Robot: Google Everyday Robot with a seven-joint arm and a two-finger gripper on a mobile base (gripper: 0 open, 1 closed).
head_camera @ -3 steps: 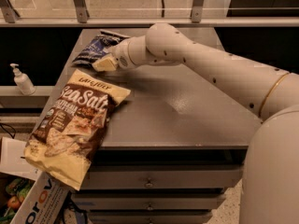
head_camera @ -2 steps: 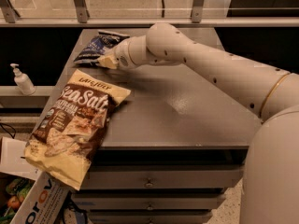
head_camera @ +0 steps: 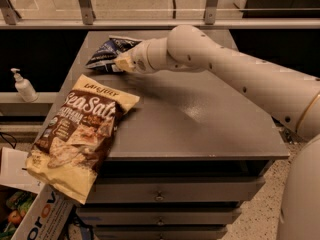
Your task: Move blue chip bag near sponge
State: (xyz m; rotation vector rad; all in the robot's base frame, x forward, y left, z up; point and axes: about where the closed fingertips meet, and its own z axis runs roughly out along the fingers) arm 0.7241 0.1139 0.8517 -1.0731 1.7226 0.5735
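Note:
The blue chip bag (head_camera: 106, 53) lies crinkled at the far left of the grey cabinet top (head_camera: 200, 119). My gripper (head_camera: 123, 64) reaches in from the right and sits at the bag's right end, touching or overlapping it. The white arm (head_camera: 240, 74) stretches across the back of the top. The sponge shows in this view; it is at the fingertips of the gripper.
A large brown and cream "Sea Salt" bag (head_camera: 80, 134) lies on the front left corner and hangs over the edge. A soap dispenser (head_camera: 23, 86) stands on a shelf at the left. Boxes (head_camera: 35, 219) sit on the floor below. A railing (head_camera: 150, 21) runs behind the cabinet.

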